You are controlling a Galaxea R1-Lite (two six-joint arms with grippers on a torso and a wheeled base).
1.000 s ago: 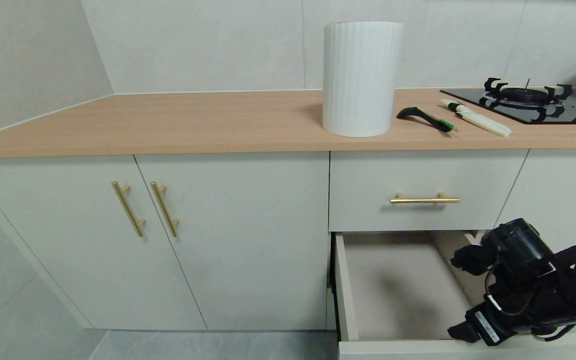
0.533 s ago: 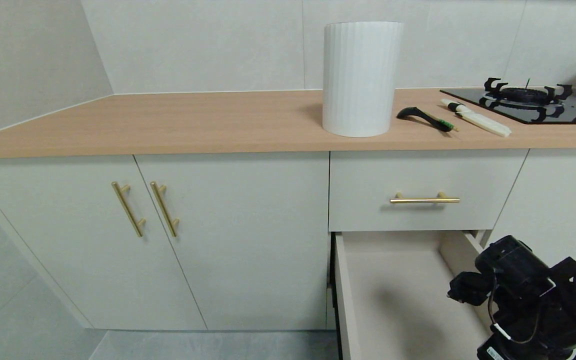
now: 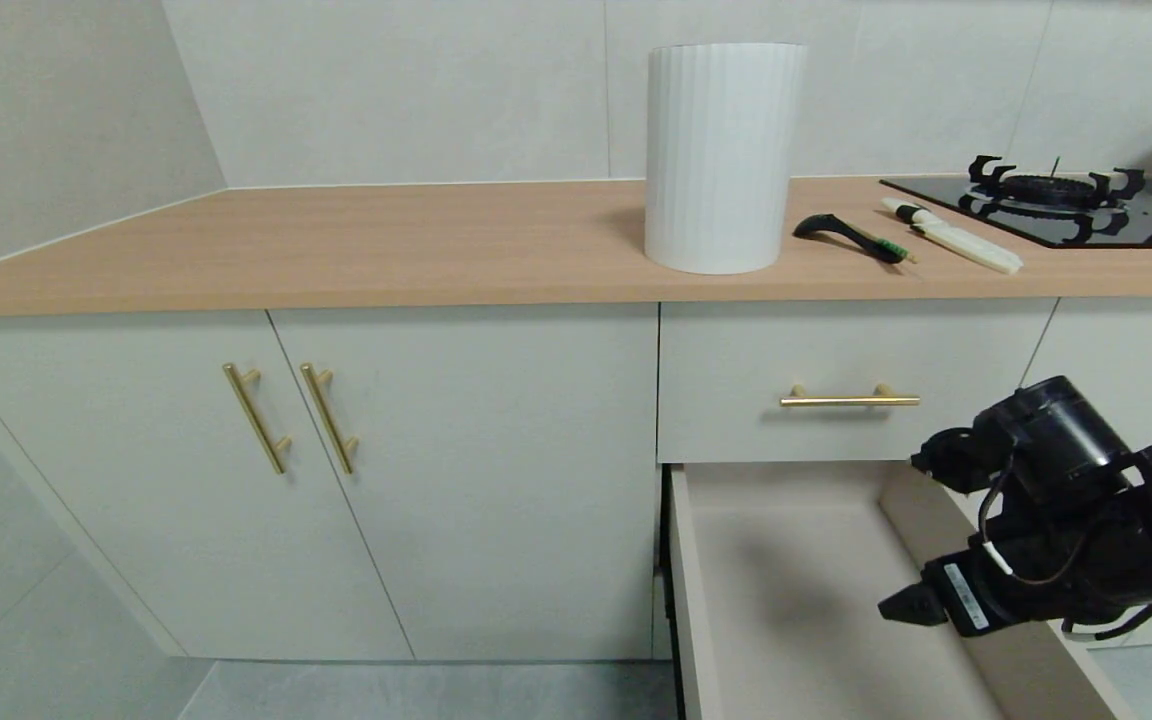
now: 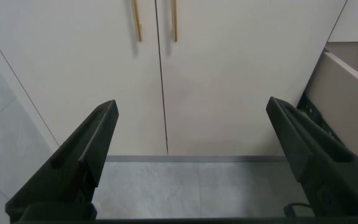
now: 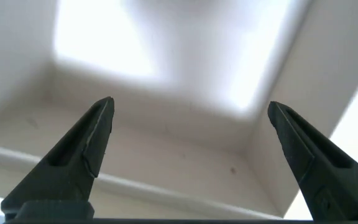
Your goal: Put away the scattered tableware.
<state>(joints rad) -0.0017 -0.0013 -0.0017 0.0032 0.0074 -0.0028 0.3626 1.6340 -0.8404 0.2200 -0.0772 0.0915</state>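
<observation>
1. Your right tool point(image 3: 921, 605) hangs over the open drawer point(image 3: 693, 580), near its right wall. Its jaws are spread wide and hold nothing.
2. Your left tool point(image 4: 191, 104) is just as wide open and empty. It sits low in front of the cupboard doors point(image 4: 229, 74).
3. The tableware lies up on the bench point(image 3: 336, 245), well apart from both tools. A black-handled utensil point(image 3: 848, 235) and a pale utensil point(image 3: 954, 241) lie between the white ribbed container point(image 3: 719, 160) and the hob point(image 3: 1056, 205).
4. Risk: when you raise the right arm from the drawer, it could catch the brass handle point(image 3: 849, 400) of the shut drawer above, or the bench edge.
5. Risk: both utensils lie flat, thin and near each other. A shallow pinch would likely slip, or push one against the container or onto the hob.
6. The head view gives you the utensils and the drawer's depth. The right wrist view gives the drawer's bare inner corner close up. The left wrist view gives the floor and the drawer's outer side.
</observation>
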